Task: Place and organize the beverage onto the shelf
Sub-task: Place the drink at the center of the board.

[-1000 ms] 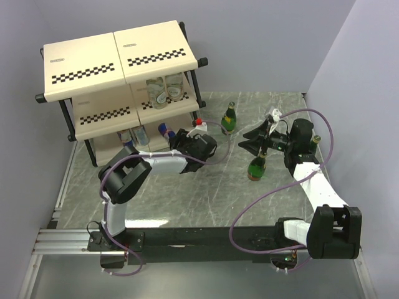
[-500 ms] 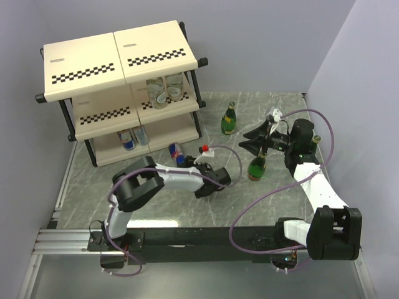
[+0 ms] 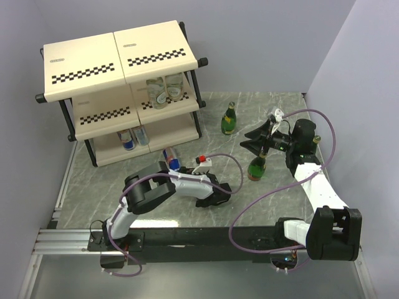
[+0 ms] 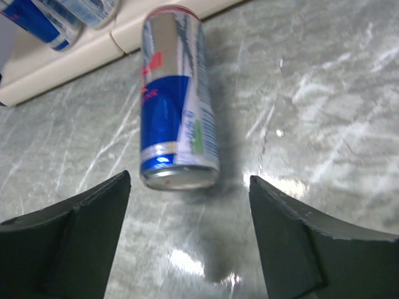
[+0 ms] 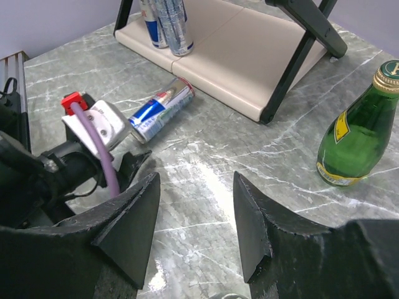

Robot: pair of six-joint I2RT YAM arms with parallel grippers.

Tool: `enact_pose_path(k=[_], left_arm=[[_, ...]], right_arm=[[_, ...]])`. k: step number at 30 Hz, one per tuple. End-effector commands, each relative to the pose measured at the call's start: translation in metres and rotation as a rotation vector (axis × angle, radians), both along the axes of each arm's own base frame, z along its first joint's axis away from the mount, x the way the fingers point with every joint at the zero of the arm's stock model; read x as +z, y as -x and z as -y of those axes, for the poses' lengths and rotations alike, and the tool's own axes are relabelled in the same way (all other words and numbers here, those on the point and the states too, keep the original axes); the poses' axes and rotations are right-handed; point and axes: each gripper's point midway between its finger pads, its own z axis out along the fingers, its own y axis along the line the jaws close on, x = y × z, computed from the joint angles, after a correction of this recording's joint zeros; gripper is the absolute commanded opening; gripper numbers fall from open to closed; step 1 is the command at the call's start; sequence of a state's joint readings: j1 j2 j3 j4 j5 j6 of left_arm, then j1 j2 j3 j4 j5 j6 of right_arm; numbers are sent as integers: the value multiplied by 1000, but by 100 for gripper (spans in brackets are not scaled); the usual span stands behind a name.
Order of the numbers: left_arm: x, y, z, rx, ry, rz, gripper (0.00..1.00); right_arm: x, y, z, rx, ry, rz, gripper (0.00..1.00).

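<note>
Looking down from the left wrist: a slim blue-and-silver can (image 4: 177,118) lies on its side on the grey marbled counter (image 4: 330,124). Its base end faces the camera and its top end is just beside the front edge of the shelf (image 4: 68,59), at the lowest cream panel. The left end effector (image 4: 189,185) is spread wide and holds nothing — its two dark fingers frame the can's base from either side without touching it. Two more cans (image 4: 59,15) show on that lowest panel, at the far left of the view.

From the right wrist: the right end effector (image 5: 196,175) is likewise spread apart and empty, above bare counter. Beyond it the lying can rests aslant in front of the shelf's lowest tier, with the left arm's white wrist camera (image 5: 93,124) just beside it. A tall green bottle (image 5: 355,143) with a gold cap stands upright at the right, near one black leg of the shelf.

From above: the shelf fills the far left. Two short clear bottles (image 3: 165,90) sit on the right half of the middle tier, and the two cans stand on the bottom tier. The lying can is on the counter just in front of the shelf. The green bottle stands far of centre — a second green bottle (image 3: 256,167) stands close to the right end effector, on its near side.
</note>
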State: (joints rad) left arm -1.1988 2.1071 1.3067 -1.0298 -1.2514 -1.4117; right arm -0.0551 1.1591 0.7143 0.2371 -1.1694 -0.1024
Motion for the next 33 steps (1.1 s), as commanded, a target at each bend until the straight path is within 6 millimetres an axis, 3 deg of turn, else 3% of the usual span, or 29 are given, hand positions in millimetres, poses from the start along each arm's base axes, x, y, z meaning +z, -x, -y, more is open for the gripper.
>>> enact_pose_path(k=[1,6,10,12,14,15,16,18,19,21,22,24,26,27,32,33], left_arm=[[18,8,8,-2,104,22,84],[32,20,19,-27,203,-10,95],[38,27,32,-99,362,-61,97],[53,29,35,-125,467,-93,98],[56,29,35,-134,555,-113,99],[70,27,32,-136,630,-111,100],[61,33,29,-148,656,-166,99],[77,29,30,-170,801,-170,100],[65,37,26,-181,827,-225,100],[79,33,22,-199,923,-203,100],[69,38,17,-204,937,-245,100],[80,28,11,-221,1008,-216,99],[71,28,6,-241,1044,-247,99],[75,16,-2,-231,1066,-213,99],[62,-7,-17,-186,1043,-214,99],[53,-14,-21,-157,1022,-227,99]], right_arm=[[13,3,1,10,3,60,57],[13,3,3,3,6,61,57],[13,2,6,-1,5,59,57],[12,1,7,-6,5,59,57],[12,1,8,-6,3,57,57],[12,2,8,-6,4,58,57],[12,1,9,-8,4,56,57],[11,2,9,-6,3,52,57],[11,3,9,-2,2,50,57],[9,5,8,14,3,43,57],[8,5,8,16,3,43,57],[7,5,7,21,-2,32,57],[2,6,7,26,-5,18,58],[0,7,6,36,-9,13,58],[-8,9,6,46,3,-2,57],[-9,9,6,43,5,-1,58]])
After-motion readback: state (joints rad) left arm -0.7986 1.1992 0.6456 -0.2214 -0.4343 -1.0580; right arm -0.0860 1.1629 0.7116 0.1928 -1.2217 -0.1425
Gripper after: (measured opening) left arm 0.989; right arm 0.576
